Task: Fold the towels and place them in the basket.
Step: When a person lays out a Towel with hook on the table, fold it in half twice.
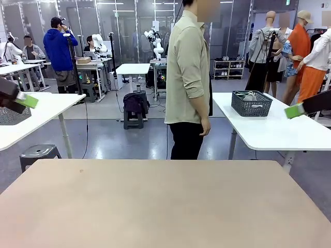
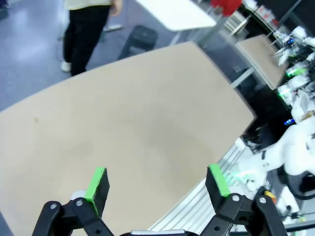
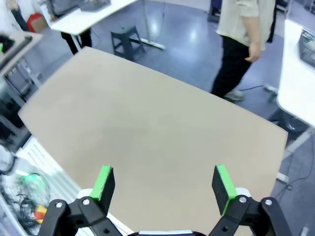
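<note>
Wide apart stand the green pads [image 2: 97, 186] of the left pincer [image 2: 157, 184], gripping nothing and touching nothing; it hangs tilted above the tan surface [image 2: 138, 132]; the right pincer [image 3: 164, 183] is spread just as wide, empty, raised over the surface too; from the front both pincers are cut off at the side edges; a person [image 1: 187, 77] stands at the far side, one arm hanging; the basket [image 1: 252, 103] sits on a white table [image 1: 269, 134] beyond, its pale contents too small to identify.
</note>
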Robot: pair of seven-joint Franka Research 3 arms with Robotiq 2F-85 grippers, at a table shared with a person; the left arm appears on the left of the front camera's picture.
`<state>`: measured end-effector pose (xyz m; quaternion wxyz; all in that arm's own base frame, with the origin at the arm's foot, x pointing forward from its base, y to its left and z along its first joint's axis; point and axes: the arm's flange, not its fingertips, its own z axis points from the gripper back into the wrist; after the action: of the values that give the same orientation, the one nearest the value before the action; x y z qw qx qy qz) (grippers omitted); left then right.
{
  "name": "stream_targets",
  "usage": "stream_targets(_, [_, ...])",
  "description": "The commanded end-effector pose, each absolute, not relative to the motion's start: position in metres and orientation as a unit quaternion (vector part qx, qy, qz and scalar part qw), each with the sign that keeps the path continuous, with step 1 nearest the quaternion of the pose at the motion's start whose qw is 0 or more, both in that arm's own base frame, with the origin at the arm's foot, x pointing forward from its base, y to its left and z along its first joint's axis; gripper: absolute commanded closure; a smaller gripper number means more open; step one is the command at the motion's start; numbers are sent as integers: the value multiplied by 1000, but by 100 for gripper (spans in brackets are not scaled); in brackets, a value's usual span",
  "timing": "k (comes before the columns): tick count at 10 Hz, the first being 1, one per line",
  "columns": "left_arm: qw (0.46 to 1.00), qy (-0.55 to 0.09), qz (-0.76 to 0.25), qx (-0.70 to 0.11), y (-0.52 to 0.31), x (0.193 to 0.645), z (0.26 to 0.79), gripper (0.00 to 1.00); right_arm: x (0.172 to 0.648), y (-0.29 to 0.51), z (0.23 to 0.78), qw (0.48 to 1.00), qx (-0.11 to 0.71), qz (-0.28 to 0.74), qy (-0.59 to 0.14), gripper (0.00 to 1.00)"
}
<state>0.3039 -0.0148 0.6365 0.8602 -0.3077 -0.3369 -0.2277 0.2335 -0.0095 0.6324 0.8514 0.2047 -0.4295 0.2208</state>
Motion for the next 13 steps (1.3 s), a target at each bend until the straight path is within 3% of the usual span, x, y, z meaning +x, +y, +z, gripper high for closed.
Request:
stream_targets(1, [845,-326,-196,-375,32,310,607,0,224,-31,567,818,307,212,-439,0])
stream_targets(4, [792,-347,-172,-471,96,299,563,0,225,-63,537,775,406,190,-445,0])
stream_targets(6, [753,-377,-183,-508,122,292,544,0,228,-74,514,747,499,177,-401,0])
stream_targets(8, [730,-403,-189,-518,136,282,540,0,214,-81,505,786,518,130,-312,0])
stream_targets(13, [746,-402,-185,-498,134,285,548,0,169,-71,534,838,512,26,-185,0])
